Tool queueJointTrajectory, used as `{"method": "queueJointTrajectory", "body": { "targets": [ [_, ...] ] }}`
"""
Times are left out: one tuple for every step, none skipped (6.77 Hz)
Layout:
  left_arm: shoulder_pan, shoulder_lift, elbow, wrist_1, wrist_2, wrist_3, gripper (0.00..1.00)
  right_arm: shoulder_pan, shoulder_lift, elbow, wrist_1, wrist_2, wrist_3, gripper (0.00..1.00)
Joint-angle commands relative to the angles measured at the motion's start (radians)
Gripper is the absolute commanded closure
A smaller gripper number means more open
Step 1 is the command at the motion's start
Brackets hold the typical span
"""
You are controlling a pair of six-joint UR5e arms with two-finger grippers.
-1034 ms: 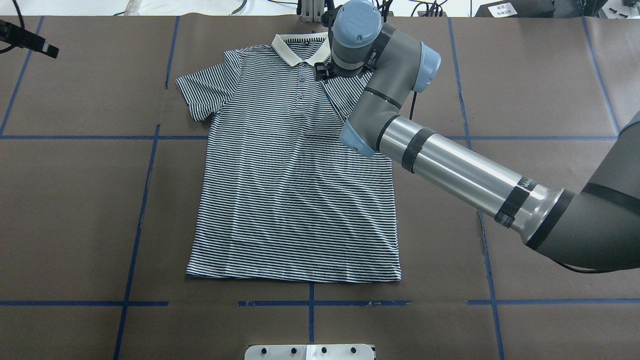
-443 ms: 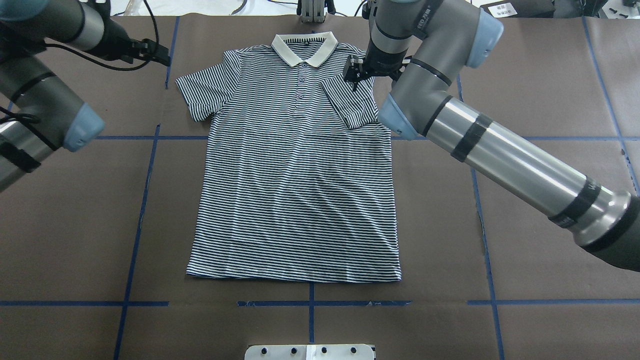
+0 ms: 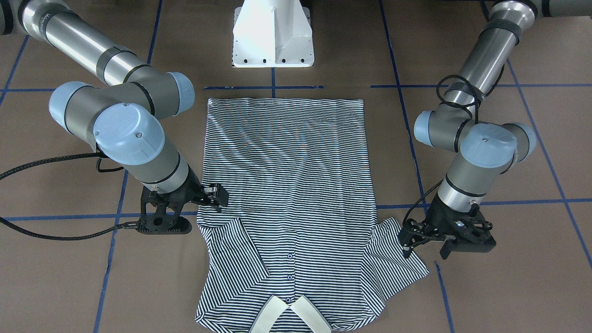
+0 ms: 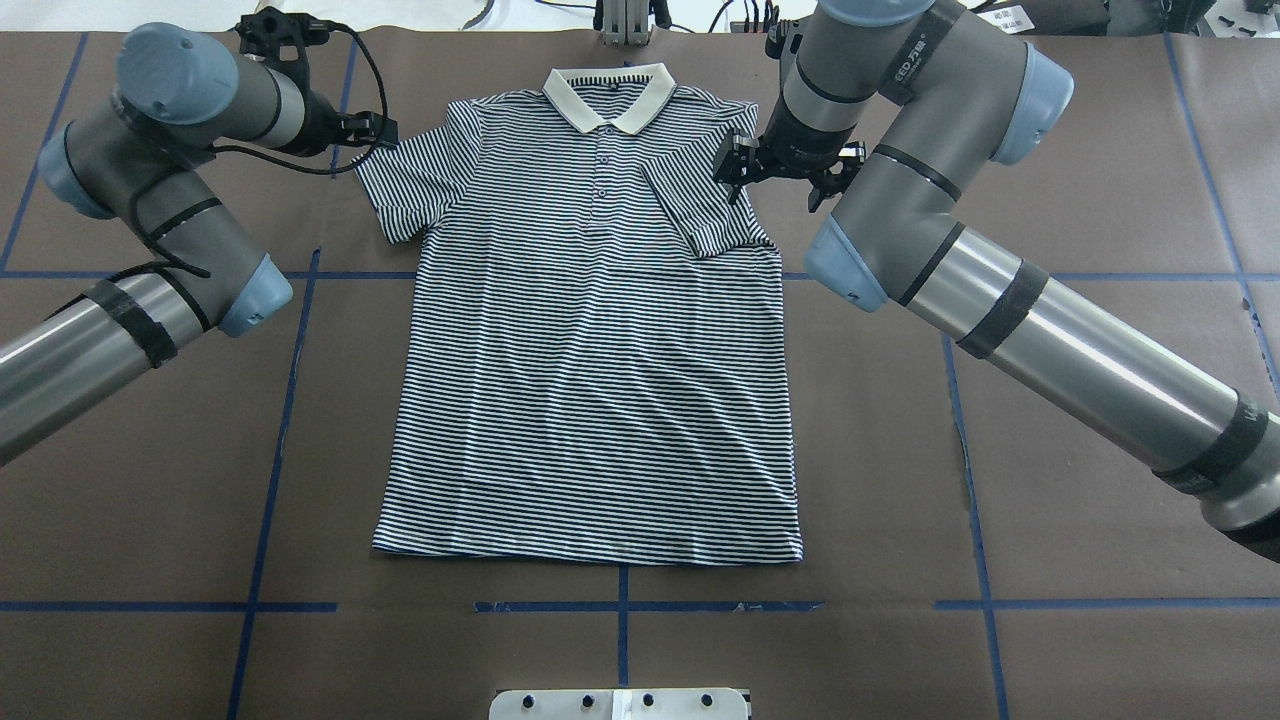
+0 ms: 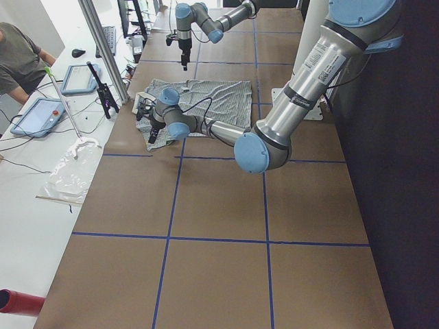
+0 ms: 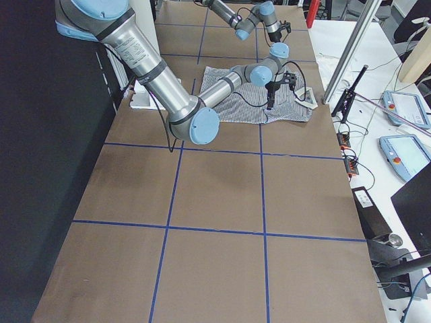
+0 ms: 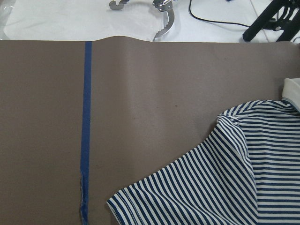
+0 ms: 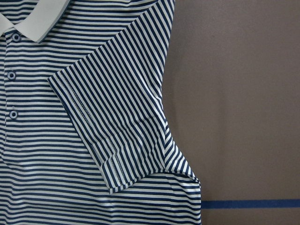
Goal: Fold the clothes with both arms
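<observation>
Two pincers, my left pincer (image 3: 425,253) and my right pincer (image 4: 777,190), hang over the bench (image 4: 1130,200), one on each side of the cream collar (image 4: 570,103). Both are released: the fingers stand apart and nothing is between them. The striped polo shirt (image 4: 590,400) lies flat and face up on the bench, with the hem on the side of the collar that is nearer to me. From the collar toward my right, the folded sleeve (image 8: 117,108) lies inward on the chest, near the small buttons (image 8: 13,75). My right pincer hangs just outside that shoulder. From the collar toward my left, the other sleeve (image 7: 211,187) is spread out flat on the bench, and my left pincer hangs at its outer edge. Whether a fingertip touches the cloth there, I cannot tell.
</observation>
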Motion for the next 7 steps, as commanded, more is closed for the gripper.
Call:
{"method": "queueJointTrajectory", "body": {
  "targets": [
    [0.032,-0.025,0.075,-0.030,0.075,-0.030,0.04,-0.004,0.005,0.008,0.003,-0.002,0.052,0.00],
    [0.032,-0.070,0.152,-0.057,0.084,-0.033,0.04,-0.006,0.005,0.008,0.003,-0.002,0.058,0.00],
    [0.032,-0.090,0.199,-0.074,0.114,-0.033,0.04,-0.006,0.005,0.008,0.003,-0.003,0.058,0.00],
    [0.032,-0.091,0.209,-0.079,0.118,-0.033,0.06,-0.006,0.005,0.006,0.003,-0.005,0.058,0.00],
    [0.032,-0.090,0.227,-0.097,0.118,-0.033,0.06,-0.006,0.005,0.006,0.004,-0.005,0.057,0.00],
    [0.032,-0.091,0.232,-0.105,0.118,-0.032,0.07,-0.006,0.005,0.006,0.003,-0.005,0.057,0.00],
    [0.034,-0.091,0.234,-0.104,0.116,-0.030,0.07,-0.006,0.005,0.005,0.004,-0.005,0.057,0.00]
  ]
}}
